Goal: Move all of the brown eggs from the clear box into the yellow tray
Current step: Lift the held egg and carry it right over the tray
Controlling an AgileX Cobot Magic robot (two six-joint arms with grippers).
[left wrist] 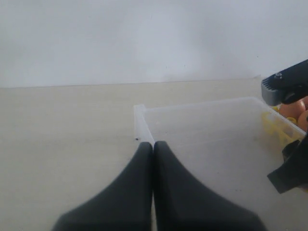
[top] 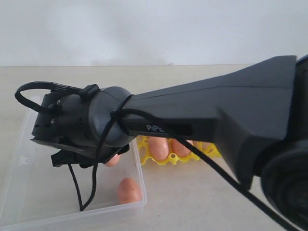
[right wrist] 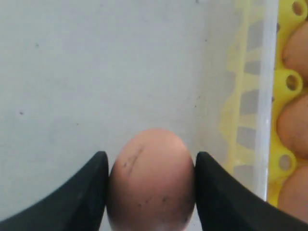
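My right gripper [right wrist: 150, 155] is shut on a brown egg [right wrist: 151, 178] inside the clear box [right wrist: 96, 72], close to the box wall that faces the yellow tray [right wrist: 291, 82]. From the exterior view, the right arm reaches across the box [top: 72, 216], and only a bit of the held egg [top: 113, 160] shows under the wrist. A second brown egg [top: 130, 190] lies on the box floor near the front corner. The yellow tray [top: 143, 147] holds several eggs [top: 159, 148]. My left gripper [left wrist: 153, 144] is shut and empty, at a corner of the box [left wrist: 139, 120].
The box and tray stand side by side on a pale wooden table [top: 192, 202]. A white wall rises behind. The right arm's dark body [top: 216, 110] and its cable [top: 91, 183] hide much of the tray and the box's middle.
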